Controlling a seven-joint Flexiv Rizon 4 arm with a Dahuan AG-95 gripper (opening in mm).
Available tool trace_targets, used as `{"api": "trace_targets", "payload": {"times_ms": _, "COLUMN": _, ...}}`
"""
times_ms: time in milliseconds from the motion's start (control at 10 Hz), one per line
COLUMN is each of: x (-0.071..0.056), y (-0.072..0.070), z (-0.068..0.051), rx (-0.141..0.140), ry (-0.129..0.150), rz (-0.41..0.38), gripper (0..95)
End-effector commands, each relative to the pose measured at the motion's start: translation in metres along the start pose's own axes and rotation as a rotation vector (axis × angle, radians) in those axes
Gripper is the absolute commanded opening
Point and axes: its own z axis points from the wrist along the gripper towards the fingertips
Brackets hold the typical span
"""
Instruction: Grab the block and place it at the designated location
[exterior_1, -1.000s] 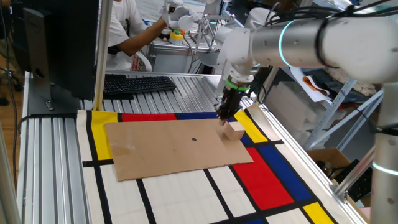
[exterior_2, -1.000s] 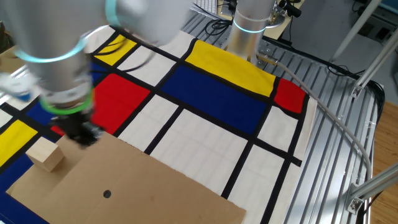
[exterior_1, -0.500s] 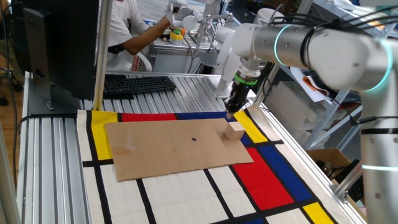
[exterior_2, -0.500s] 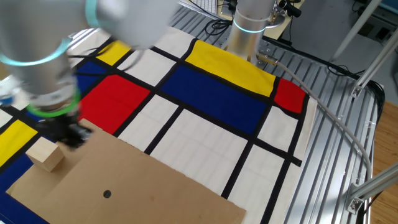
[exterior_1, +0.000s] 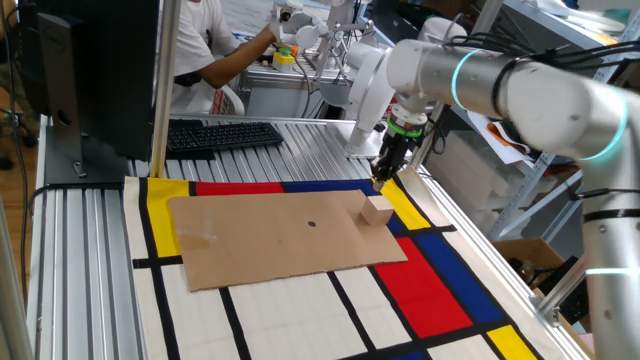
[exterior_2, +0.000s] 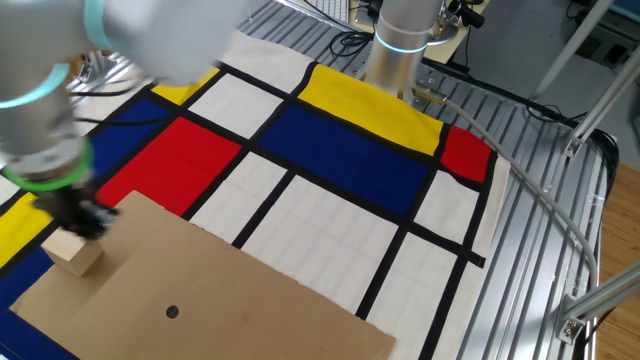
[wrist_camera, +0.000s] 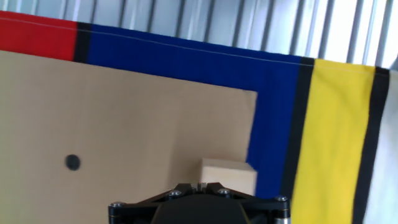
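The block (exterior_1: 377, 210) is a pale tan wooden cube resting on the brown cardboard sheet (exterior_1: 260, 245) near its right edge. It also shows in the other fixed view (exterior_2: 72, 250) and in the hand view (wrist_camera: 227, 174). The designated location is a small dark dot (exterior_1: 311, 223) on the sheet, left of the block, seen too in the other fixed view (exterior_2: 172, 312) and the hand view (wrist_camera: 73, 162). My gripper (exterior_1: 383, 180) hovers just above and behind the block, fingers together and holding nothing. It is blurred in the other fixed view (exterior_2: 85, 222), and its closed tips show in the hand view (wrist_camera: 200, 185).
The cardboard lies on a mat of red, yellow, blue and white rectangles (exterior_1: 430, 290) edged in black. A keyboard (exterior_1: 220, 134) and a monitor stand at the back left, with a person behind them. Ribbed metal table (exterior_2: 540, 200) surrounds the mat.
My gripper has moved from over the sheet's edge toward the block's far side, staying at about the same height. The block and the cardboard have not moved.
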Motion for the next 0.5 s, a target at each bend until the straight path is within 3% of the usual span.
{"api": "trace_targets", "payload": {"times_ms": 100, "x": -0.0010, "y": -0.0038, "z": 0.0021, "rx": 0.001, "ry": 0.006, "rz": 0.003, "gripper": 0.0}}
{"api": "trace_targets", "payload": {"times_ms": 500, "x": 0.0009, "y": -0.0070, "z": 0.0046, "rx": 0.003, "ry": 0.001, "rz": 0.009, "gripper": 0.0}}
